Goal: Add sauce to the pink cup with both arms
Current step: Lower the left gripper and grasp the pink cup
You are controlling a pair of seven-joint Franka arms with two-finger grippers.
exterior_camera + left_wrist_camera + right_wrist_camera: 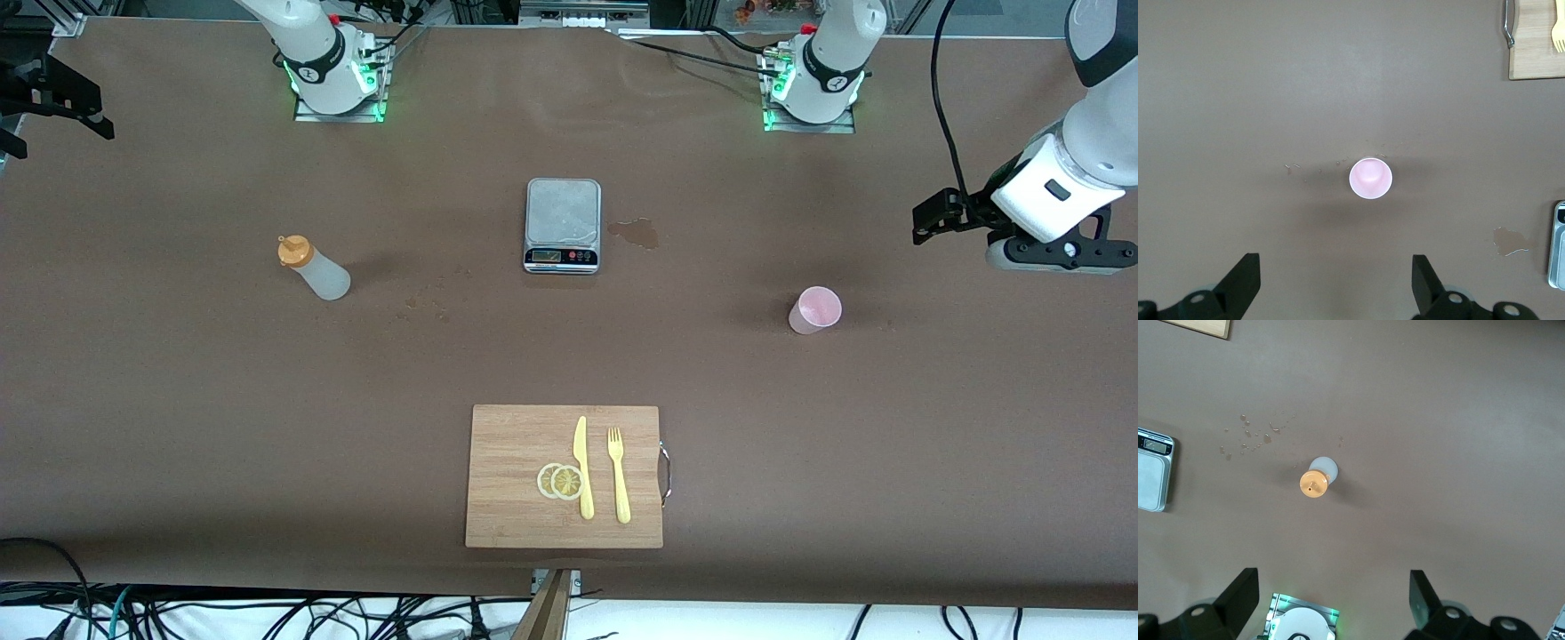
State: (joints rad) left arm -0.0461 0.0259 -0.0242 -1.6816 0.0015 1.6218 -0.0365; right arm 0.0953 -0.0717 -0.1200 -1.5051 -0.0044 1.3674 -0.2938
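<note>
— While both arms hang high, where do things stand?

— I see the sauce (313, 269) upright toward the right arm's end of the table, the pink cup (814, 310) upright toward the left arm's end, well apart.

— And the grippers?

— Left gripper (1333, 283) spread wide over the cup; right gripper (1331, 600) spread wide over the bottle. I judge each is placed to take its nearest item.
</note>
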